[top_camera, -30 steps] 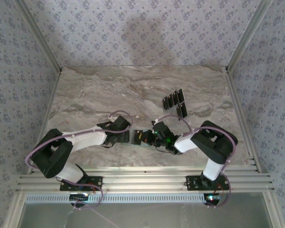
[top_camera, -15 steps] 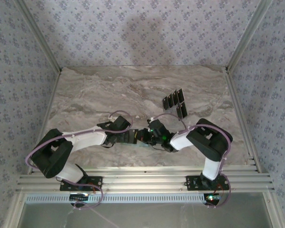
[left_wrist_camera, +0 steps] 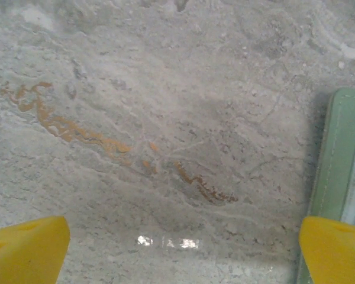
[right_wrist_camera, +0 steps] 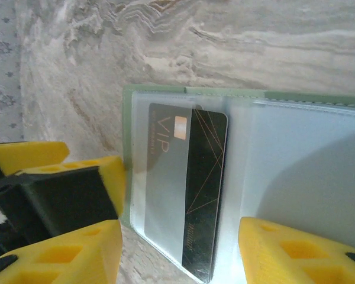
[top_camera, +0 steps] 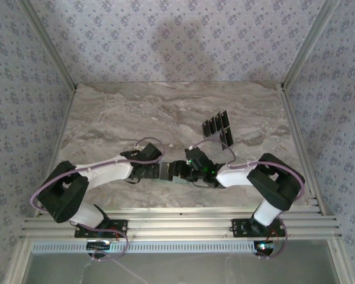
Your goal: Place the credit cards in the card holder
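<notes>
The pale green card holder (right_wrist_camera: 128, 124) lies open on the marble, its clear sleeves facing up. A dark glossy VIP card (right_wrist_camera: 192, 195) sits partly inside the left sleeve, slightly askew. My right gripper (right_wrist_camera: 177, 239) is open just above it, its yellow fingers on either side of the card without touching it. My left gripper (left_wrist_camera: 183, 248) is open too, with its right finger (left_wrist_camera: 334, 248) at the edge of the holder (left_wrist_camera: 343, 154). In the top view the left gripper (top_camera: 163, 171) and right gripper (top_camera: 181, 170) meet over the holder (top_camera: 173, 180). Several loose dark credit cards (top_camera: 216, 125) lie further back.
The loose cards are fanned out right of centre, with one more (top_camera: 226, 138) just below the fan. Aluminium rails (top_camera: 177, 222) run along the near table edge. Patterned walls close in the back and both sides.
My right gripper has opened partway and risen a little over the holder with the elbow swinging right. The left arm has stayed put.
</notes>
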Tool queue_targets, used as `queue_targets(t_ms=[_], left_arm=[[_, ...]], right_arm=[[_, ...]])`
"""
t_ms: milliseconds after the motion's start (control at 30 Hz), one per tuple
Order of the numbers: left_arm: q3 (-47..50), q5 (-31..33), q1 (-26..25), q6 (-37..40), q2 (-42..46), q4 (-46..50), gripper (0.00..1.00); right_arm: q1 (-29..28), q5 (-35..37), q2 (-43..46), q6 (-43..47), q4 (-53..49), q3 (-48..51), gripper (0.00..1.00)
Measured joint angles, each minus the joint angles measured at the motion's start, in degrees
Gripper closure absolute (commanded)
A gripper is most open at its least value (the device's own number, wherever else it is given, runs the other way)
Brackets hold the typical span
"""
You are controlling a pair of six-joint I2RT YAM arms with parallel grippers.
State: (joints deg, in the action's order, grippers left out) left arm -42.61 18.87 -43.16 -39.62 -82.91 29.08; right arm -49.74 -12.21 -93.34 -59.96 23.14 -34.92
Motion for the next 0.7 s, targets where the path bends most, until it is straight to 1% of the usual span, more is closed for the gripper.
queue_targets(t_ms=[233, 367, 533, 633, 667, 700], left_arm=[[0.00, 0.04, 1.31, 0.11, 1.18, 1.18, 0.00], [0.17, 0.00, 1.31, 0.11, 1.18, 1.03, 0.00], [1.20, -0.04, 1.31, 0.11, 1.16, 0.70, 0.00], [1.60, -0.24, 1.31, 0.13, 1.09, 0.37, 0.00], [1.68, -0.26, 1.31, 0.11, 1.07, 0.17, 0.00], [1.75, -0.39, 1.31, 0.11, 1.07, 0.02, 0.00]], right_arm=[[1.33, -0.66, 0.02, 2.95, -5.55, -2.01, 0.50], [2.62, -0.72, 0.13, 6.38, -12.09, -4.83, 0.49], [2.89, -0.46, 0.13, 11.17, -22.49, -9.77, 0.50], [2.82, 0.33, 0.13, 13.22, -27.02, -12.46, 0.54], [2.75, 0.72, 0.13, 13.81, -28.39, -13.29, 0.58], [2.73, 1.11, 0.13, 14.53, -29.53, -13.92, 0.65]])
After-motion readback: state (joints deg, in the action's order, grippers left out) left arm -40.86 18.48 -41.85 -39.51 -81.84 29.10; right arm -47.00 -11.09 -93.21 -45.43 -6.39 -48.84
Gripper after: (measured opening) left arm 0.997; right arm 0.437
